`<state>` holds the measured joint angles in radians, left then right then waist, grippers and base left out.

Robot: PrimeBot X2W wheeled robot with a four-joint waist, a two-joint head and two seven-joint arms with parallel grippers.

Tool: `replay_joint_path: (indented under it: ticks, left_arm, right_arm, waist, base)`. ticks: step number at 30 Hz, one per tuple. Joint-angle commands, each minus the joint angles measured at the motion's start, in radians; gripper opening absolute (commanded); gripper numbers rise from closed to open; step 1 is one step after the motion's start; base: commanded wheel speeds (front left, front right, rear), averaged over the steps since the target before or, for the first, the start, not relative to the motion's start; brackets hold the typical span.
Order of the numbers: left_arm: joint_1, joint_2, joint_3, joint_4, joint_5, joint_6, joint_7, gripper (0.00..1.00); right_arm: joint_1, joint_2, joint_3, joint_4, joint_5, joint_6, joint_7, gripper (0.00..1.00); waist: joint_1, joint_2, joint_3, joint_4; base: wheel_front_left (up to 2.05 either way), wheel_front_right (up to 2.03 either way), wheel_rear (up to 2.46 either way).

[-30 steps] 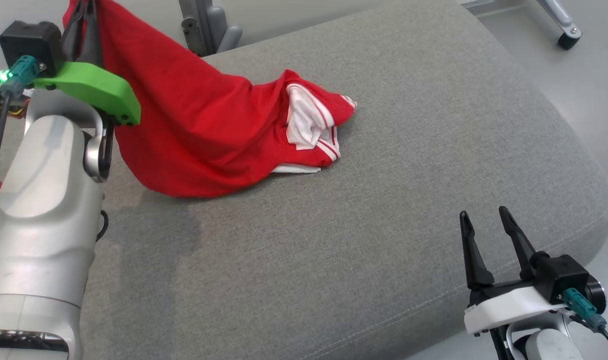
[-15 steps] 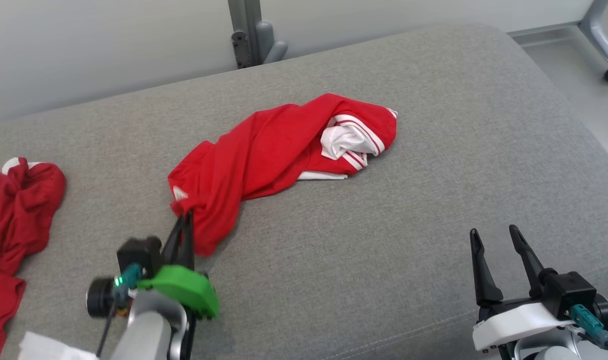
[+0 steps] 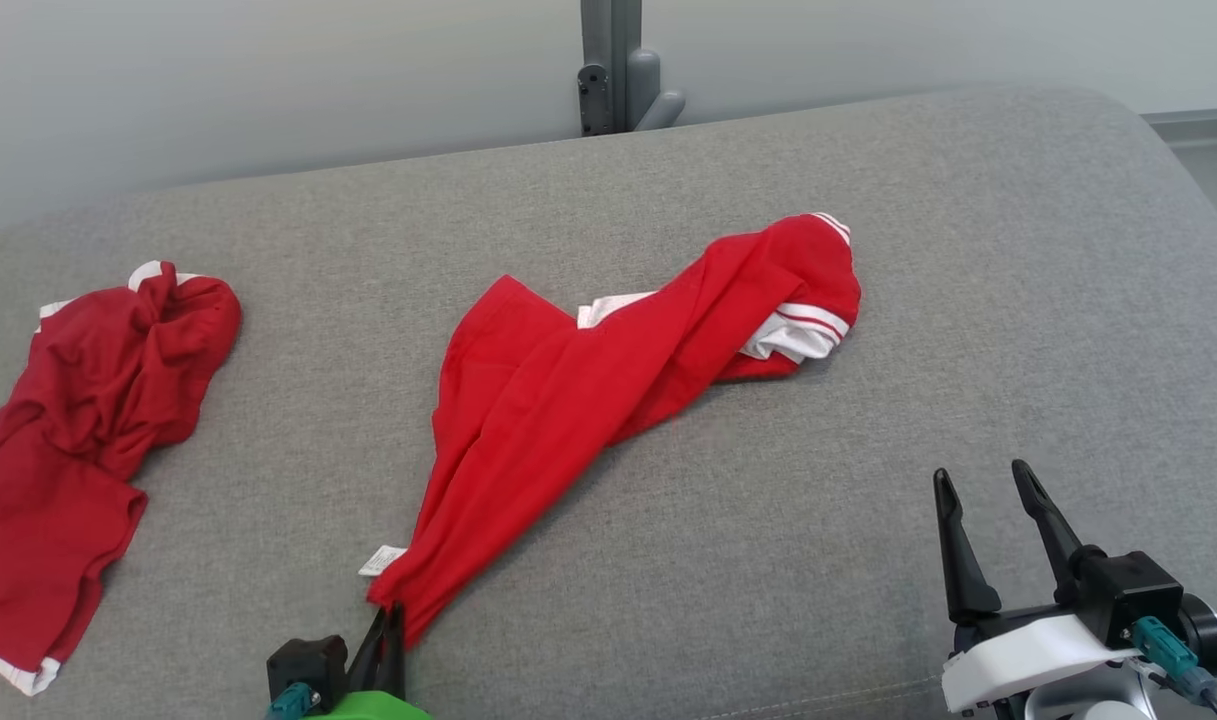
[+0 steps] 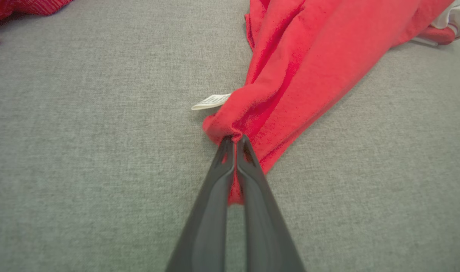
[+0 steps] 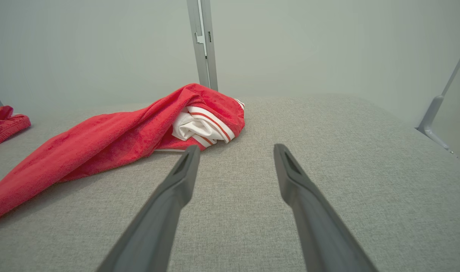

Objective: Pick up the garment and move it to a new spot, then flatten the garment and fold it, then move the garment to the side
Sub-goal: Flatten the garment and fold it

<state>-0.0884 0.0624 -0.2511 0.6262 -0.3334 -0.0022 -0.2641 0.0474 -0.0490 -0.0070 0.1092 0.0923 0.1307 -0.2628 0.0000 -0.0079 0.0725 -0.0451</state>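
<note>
The red garment (image 3: 588, 390) with white striped trim lies stretched diagonally across the grey cushion (image 3: 768, 560), its bunched trim end at the far right. My left gripper (image 3: 388, 620) sits at the bottom edge of the head view, shut on the garment's near corner. In the left wrist view the garment (image 4: 313, 64) is pinched at the fingertips of that gripper (image 4: 234, 139), with a white label (image 4: 211, 101) beside them. My right gripper (image 3: 978, 480) stands open at the lower right, apart from the cloth. The right wrist view shows the garment (image 5: 112, 139) ahead and left of its open gripper (image 5: 233, 149).
A second red garment (image 3: 78, 420) lies crumpled at the cushion's left end. A grey metal post (image 3: 608, 65) rises behind the cushion against a pale wall. Bare cushion lies between the stretched garment and my right gripper.
The head camera has turned left. My left gripper came down from high at the left and pulled the garment's corner toward the near edge, stretching the cloth into a long, bunched strip. The right gripper has shifted a little.
</note>
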Motion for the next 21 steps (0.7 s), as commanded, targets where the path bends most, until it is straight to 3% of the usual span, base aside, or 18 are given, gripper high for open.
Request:
replay_joint_path:
  ticks: [1,3,5,6,7,15,21]
  left_arm:
    - [0.009,0.002,0.011,0.001,0.002,0.005,0.0,0.0]
    - [0.027,-0.001,0.026,0.001,0.015,-0.006,0.0,0.0]
    - [0.045,-0.001,0.062,-0.005,0.02,-0.011,0.0,0.42]
    - [0.05,-0.003,0.073,-0.007,0.019,-0.014,0.0,0.92]
    - [0.057,-0.005,0.085,-0.01,0.013,-0.019,0.0,1.0]
    - [0.097,-0.011,0.202,-0.147,-0.057,-0.011,0.0,1.0]
    - [0.013,-0.012,0.179,-0.244,-0.031,-0.03,0.0,1.0]
  right_arm:
    - [0.006,-0.003,0.001,0.002,-0.009,0.0,-0.003,1.0]
    - [0.004,-0.002,0.002,0.002,-0.01,0.0,-0.003,1.0]
    - [0.004,-0.002,0.004,0.003,-0.01,0.0,-0.003,1.0]
    - [0.007,-0.002,0.005,0.004,-0.01,0.0,-0.003,1.0]
    - [0.009,-0.002,0.006,0.004,-0.01,0.0,-0.003,1.0]
    - [0.017,-0.002,0.016,0.006,-0.003,0.0,-0.003,1.0]
    - [-0.001,-0.002,0.023,-0.003,0.003,0.0,-0.003,1.0]
  waist:
    - [0.0,0.0079,-0.005,0.011]
    - [0.0,0.0079,-0.005,0.014]
    - [0.0,0.0079,-0.005,0.017]
    - [0.0,0.0079,-0.006,0.016]
    - [0.0,0.0079,-0.007,0.015]
    - [0.0,0.0079,-0.025,-0.025]
    - [0.0,0.0079,-0.004,-0.074]
  base:
    - [0.0,0.0,0.0]
    - [0.0,0.0,0.0]
    - [0.0,0.0,0.0]
    - [0.0,0.0,0.0]
    - [0.0,0.0,0.0]
    - [0.0,0.0,0.0]
    - [0.0,0.0,0.0]
